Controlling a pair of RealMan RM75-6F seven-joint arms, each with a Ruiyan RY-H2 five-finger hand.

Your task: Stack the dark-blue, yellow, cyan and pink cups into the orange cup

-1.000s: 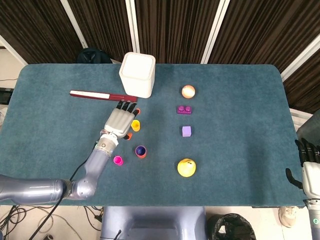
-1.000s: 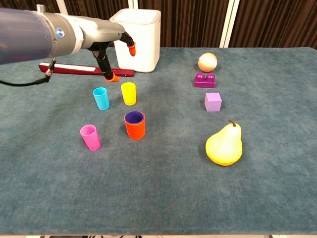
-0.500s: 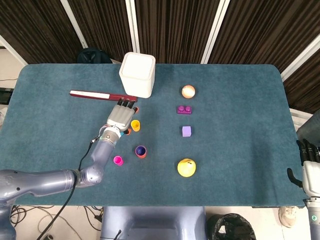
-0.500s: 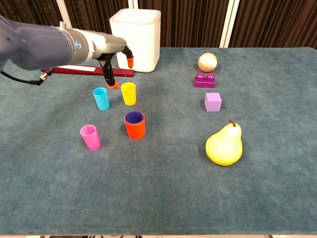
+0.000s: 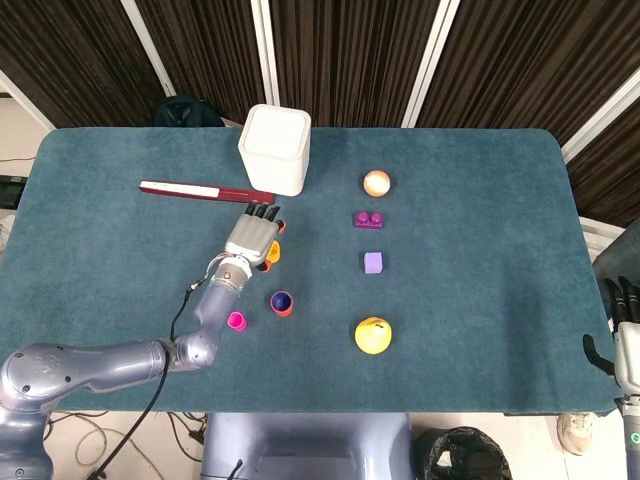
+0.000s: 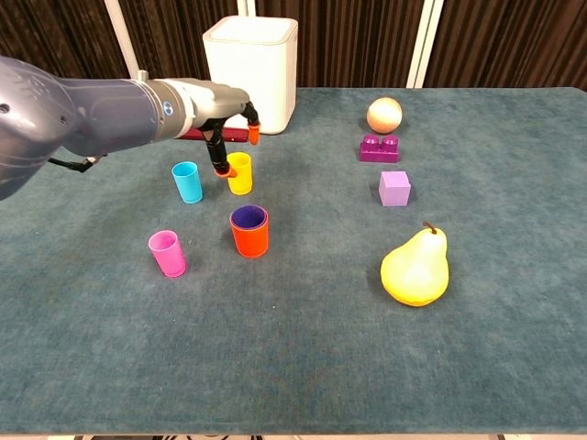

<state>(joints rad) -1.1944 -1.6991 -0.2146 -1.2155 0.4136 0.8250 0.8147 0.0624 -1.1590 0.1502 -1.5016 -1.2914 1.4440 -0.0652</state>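
The table (image 6: pixel 514 367), covered in teal cloth, carries everything. At the far edge a white bin (image 6: pixel 250 60) stands, w/ a dark-red flat bar (image 5: pixel 200 190) lying to its left. On the right side, well apart from the cups, a yellow pear (image 6: pixel 415 268), a purple cube (image 6: pixel 394 188), a magenta brick (image 6: pixel 379 148) and a peach-coloured ball (image 6: pixel 384 115) are set in a near-to-far line.

The left hand (image 6: pixel 229 128) is seen over the cup group, fingers apart, w/ one orange-tipped finger down at the left side of the yellow cup (image 6: pixel 239 173) and another raised on the far side; nothing is gripped yet, and actual contact w/ the cup can't be told. The right hand (image 5: pixel 628 335) is parked off the table's right edge, only partly seen in the head view; whether its fingers are spread or closed can't be told.

The orange cup (image 6: pixel 249 231) stands near-centre w/ the dark-blue cup (image 6: pixel 249 217) already nested in it, so step one is judged done. The yellow cup is just beyond it, the cyan cup (image 6: pixel 187 181) is to the yellow's left, and the pink cup (image 6: pixel 167 253) is nearest, left of the orange.

Step in hand: pick-up of the yellow cup. Next, the fingers need to be closed round its wall, then it must be lifted upright, carried a short way nearer and lowered into the dark-blue cup w/o knocking the cyan one.
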